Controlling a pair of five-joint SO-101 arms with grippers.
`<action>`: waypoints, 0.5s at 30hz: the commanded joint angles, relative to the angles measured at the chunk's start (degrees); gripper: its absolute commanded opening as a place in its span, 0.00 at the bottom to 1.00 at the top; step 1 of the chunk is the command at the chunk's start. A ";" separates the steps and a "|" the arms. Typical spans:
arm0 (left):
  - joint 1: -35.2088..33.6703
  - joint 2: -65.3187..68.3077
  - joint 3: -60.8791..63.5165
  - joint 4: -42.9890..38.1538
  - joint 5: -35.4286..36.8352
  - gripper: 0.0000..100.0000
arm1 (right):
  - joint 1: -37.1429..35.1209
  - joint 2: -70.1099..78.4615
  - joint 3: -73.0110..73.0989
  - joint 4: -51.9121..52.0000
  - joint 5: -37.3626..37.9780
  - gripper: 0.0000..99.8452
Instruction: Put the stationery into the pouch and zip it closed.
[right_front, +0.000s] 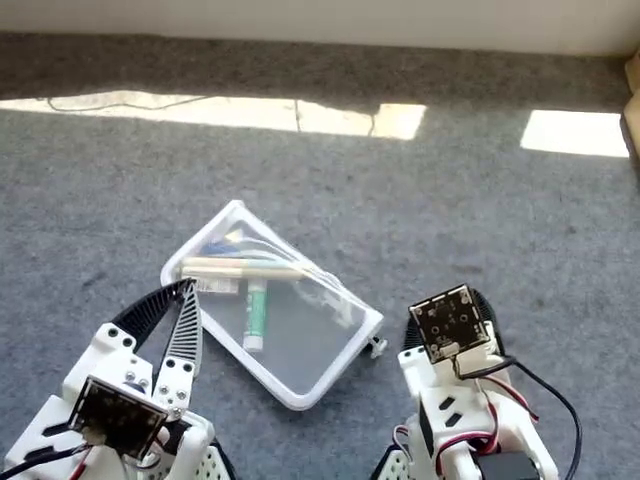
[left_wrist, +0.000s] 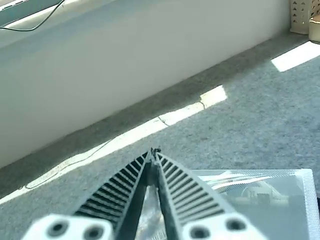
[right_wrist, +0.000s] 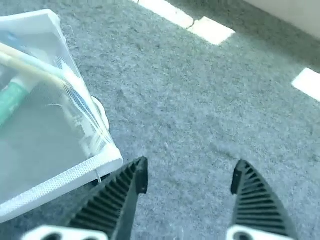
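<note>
The clear pouch (right_front: 300, 365) lay mid-carpet (right_front: 480, 220), pens (right_front: 240, 266) and a green tube (right_front: 256, 315) already inside. The left gripper (right_front: 186, 290), pressed together, hung empty above the carpet near its nine o'clock corner, while the right gripper (right_wrist: 191, 170) hung spread beside the zip pull (right_front: 377, 347) at four o'clock.

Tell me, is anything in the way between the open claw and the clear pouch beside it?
Nothing visible is. The right gripper hangs open just off the corner of the pouch, with bare carpet between them.
</note>
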 joint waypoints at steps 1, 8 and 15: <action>0.57 0.13 0.31 0.53 0.53 0.01 | -0.48 0.66 1.63 -5.05 0.09 0.10; 0.40 0.13 12.44 -3.96 0.09 0.01 | -0.31 0.66 13.05 -12.88 -0.18 0.00; -12.88 0.13 33.89 -20.84 0.18 0.01 | -0.13 0.66 27.12 -21.41 -0.26 0.00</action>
